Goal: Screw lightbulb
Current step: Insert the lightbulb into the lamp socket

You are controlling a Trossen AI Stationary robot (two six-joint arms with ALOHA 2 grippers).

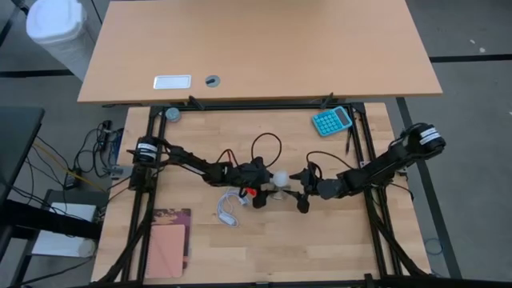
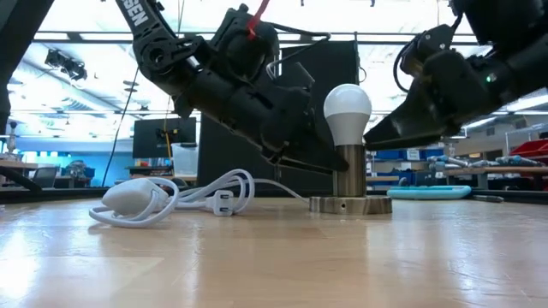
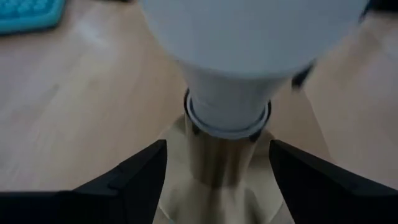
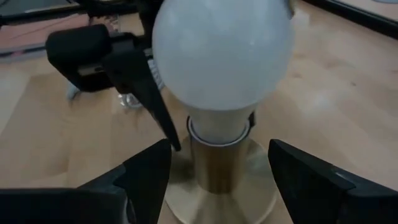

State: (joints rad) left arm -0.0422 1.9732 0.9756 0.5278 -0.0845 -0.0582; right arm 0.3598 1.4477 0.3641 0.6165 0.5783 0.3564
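Note:
The white lightbulb (image 2: 347, 111) stands upright in a brass socket stem (image 2: 349, 171) on a round flat base (image 2: 349, 204) at the table's middle (image 1: 282, 178). My left gripper (image 3: 217, 162) is open, tilted down, on the bulb's left side, with its fingers on either side of the socket stem and gaps showing. My right gripper (image 4: 217, 162) is open on the bulb's right side, its fingers likewise on either side of the stem. Neither plainly touches bulb or socket.
A white cord with an inline switch (image 2: 171, 197) lies coiled left of the socket base (image 1: 228, 206). A teal calculator (image 1: 331, 120) lies at the far right. A pink notebook (image 1: 166, 244) lies at the near left. A second table stands behind.

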